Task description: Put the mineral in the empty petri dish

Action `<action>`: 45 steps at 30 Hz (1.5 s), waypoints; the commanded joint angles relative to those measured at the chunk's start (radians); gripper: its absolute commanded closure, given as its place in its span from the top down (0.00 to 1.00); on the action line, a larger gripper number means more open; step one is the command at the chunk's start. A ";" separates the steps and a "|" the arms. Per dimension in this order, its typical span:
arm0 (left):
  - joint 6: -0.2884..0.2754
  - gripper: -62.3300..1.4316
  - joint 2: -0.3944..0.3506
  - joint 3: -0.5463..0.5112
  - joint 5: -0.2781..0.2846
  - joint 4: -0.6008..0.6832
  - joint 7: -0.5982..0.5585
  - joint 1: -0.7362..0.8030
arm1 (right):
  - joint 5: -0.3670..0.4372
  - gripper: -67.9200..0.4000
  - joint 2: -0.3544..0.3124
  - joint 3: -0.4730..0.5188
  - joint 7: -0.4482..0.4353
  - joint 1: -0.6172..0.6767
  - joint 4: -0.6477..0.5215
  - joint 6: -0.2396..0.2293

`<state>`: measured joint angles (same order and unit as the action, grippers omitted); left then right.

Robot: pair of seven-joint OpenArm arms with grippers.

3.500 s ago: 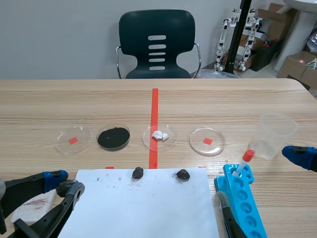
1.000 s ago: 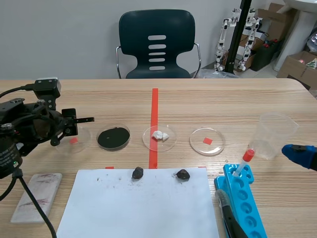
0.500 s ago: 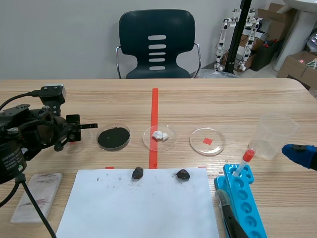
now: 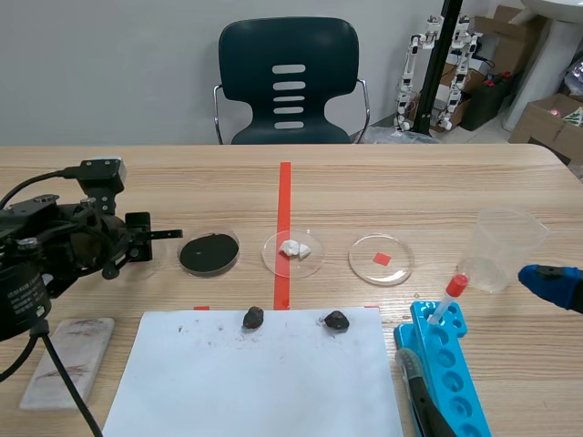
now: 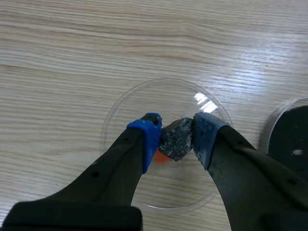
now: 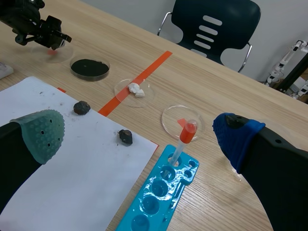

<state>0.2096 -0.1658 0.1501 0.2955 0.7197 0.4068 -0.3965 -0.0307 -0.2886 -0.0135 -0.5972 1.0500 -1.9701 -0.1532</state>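
Transport is nearly complete: your left gripper (image 5: 176, 131) is clamped on the dark grey, rough mineral chunk (image 5: 175, 144) and holds it directly over the clear, round, empty petri dish (image 5: 139, 103) at the left end of the dish row, just left of the dish of black powder (image 4: 209, 253). Whether the chunk touches the dish floor cannot be told. Remaining steps, as judged: lower if needed, part the fingers, withdraw. Your right gripper (image 6: 138, 132) stands wide apart, holding nothing, at the near right by the blue plastic tube rack (image 4: 446, 364).
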 commanded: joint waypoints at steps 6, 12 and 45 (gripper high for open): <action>0.005 0.21 0.002 -0.002 0.000 -0.050 -0.033 -0.036 | 0.008 0.96 -0.002 0.006 -0.014 -0.006 -0.019 0.003; 0.005 0.21 0.002 -0.002 -0.001 -0.053 -0.032 -0.036 | 0.008 0.96 -0.002 0.006 -0.014 -0.006 -0.019 0.003; -0.026 1.00 -0.051 -0.002 0.007 0.174 -0.077 0.100 | 0.008 0.96 -0.002 0.006 -0.014 -0.006 -0.019 0.003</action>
<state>0.1825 -0.2104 0.1501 0.2996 0.8917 0.3397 -0.2821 -0.0307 -0.2890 -0.0135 -0.5972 1.0500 -1.9701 -0.1532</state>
